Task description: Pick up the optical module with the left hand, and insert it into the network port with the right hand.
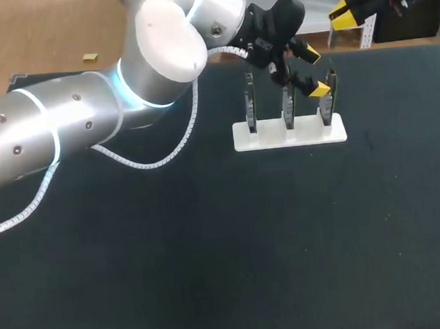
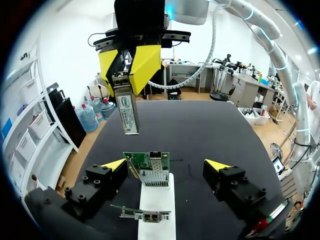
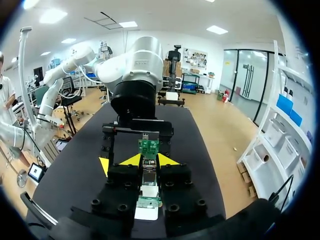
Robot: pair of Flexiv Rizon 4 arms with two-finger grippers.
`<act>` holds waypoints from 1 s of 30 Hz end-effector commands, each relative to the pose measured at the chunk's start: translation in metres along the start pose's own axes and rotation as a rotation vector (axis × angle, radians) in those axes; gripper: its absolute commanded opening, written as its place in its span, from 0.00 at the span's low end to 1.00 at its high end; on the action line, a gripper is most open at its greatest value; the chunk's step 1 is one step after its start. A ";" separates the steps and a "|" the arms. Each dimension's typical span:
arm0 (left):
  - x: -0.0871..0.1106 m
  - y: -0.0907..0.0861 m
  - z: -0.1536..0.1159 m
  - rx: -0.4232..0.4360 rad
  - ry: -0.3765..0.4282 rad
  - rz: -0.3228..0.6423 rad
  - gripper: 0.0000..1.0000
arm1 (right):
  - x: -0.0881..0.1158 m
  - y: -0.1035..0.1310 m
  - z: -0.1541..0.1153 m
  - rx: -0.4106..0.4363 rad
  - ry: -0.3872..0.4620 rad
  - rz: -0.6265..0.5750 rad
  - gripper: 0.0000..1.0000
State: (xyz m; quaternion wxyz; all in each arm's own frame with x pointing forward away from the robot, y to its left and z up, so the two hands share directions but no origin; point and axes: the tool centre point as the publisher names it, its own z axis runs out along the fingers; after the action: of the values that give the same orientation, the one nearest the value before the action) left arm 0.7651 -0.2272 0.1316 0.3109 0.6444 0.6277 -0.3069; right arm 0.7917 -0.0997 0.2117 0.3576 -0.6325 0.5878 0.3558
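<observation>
Nearest comes my left arm (image 1: 71, 119), reaching past the middle of the counter (image 1: 211, 249), the left pincer (image 1: 315, 71) spread wide on either side of the port card (image 2: 150, 169), touching nothing. That card stands upright in the white base (image 1: 279, 138) with two others. Farther right, my right pincer (image 2: 131, 65) is clamped on the module (image 2: 126, 107), which hangs below its tips, well apart from the port. Crowding looks like the main risk: my left fingers flank the very port the module must enter, so the arms could knock together. A skewed module could also jam at the mouth, and the push could tilt the card or shift the base.
</observation>
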 end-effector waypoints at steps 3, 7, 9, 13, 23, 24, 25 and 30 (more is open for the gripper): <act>-0.001 0.002 0.001 0.003 0.004 -0.001 1.00 | 0.004 0.000 0.005 -0.010 0.023 -0.011 0.00; -0.001 0.002 0.001 0.003 0.004 -0.001 1.00 | 0.006 0.002 0.006 -0.010 0.021 -0.005 0.00; -0.001 0.002 0.001 0.003 0.004 -0.001 1.00 | 0.006 0.004 0.007 -0.008 0.023 -0.005 0.00; -0.001 0.002 0.001 0.003 0.004 -0.001 1.00 | 0.008 0.008 0.009 -0.004 0.027 -0.006 0.00; -0.001 0.002 0.001 0.003 0.004 -0.001 1.00 | 0.017 0.016 0.014 -0.009 0.040 -0.008 0.00; -0.001 0.002 0.001 0.003 0.004 -0.001 1.00 | 0.019 0.017 0.015 -0.009 0.041 -0.004 0.00; -0.001 0.002 0.001 0.003 0.004 -0.001 1.00 | 0.020 0.017 0.015 -0.007 0.044 0.000 0.00; -0.001 0.002 0.001 0.003 0.004 -0.001 1.00 | 0.025 0.018 0.018 -0.004 0.043 0.015 0.00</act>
State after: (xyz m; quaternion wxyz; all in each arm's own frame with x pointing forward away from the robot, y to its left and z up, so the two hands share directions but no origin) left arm 0.7652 -0.2272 0.1315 0.3111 0.6444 0.6275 -0.3069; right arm 0.7790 -0.0979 0.1818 0.3375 -0.6380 0.5979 0.3487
